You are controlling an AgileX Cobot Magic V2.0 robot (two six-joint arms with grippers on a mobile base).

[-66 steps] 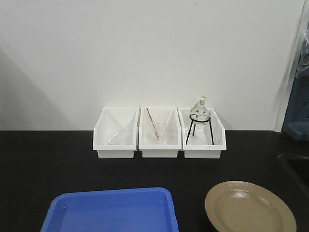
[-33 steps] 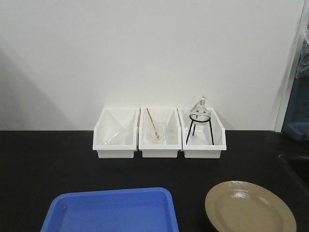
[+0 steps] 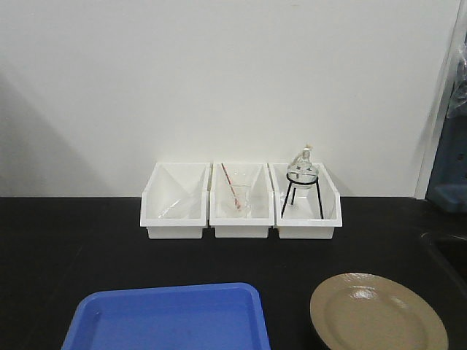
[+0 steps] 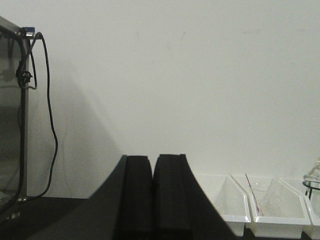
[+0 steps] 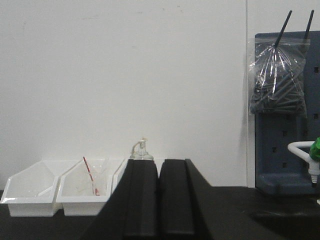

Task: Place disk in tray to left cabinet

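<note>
while my left pincer (image 4: 152, 165) and my right pincer (image 5: 158, 167) are each narrowed to a thin slit, black fingers closed on themselves, the disk (image 3: 378, 315) lies flat on the black desk (image 3: 73, 248) at its near edge, tan face up, toward my right. left of it, close but apart, lies the blue tray (image 3: 168, 321). farther back three white bins (image 3: 175, 204) stand side by side in a row. the middle one holds a glass beaker (image 3: 238, 200) with a red-striped rod, the right one a round flask (image 3: 303, 169) on a black tripod. behind them rises the white wall (image 3: 219, 73), and at far right a bag of dark screws (image 5: 277, 75) hangs on a blue pegboard (image 5: 280, 150).
</note>
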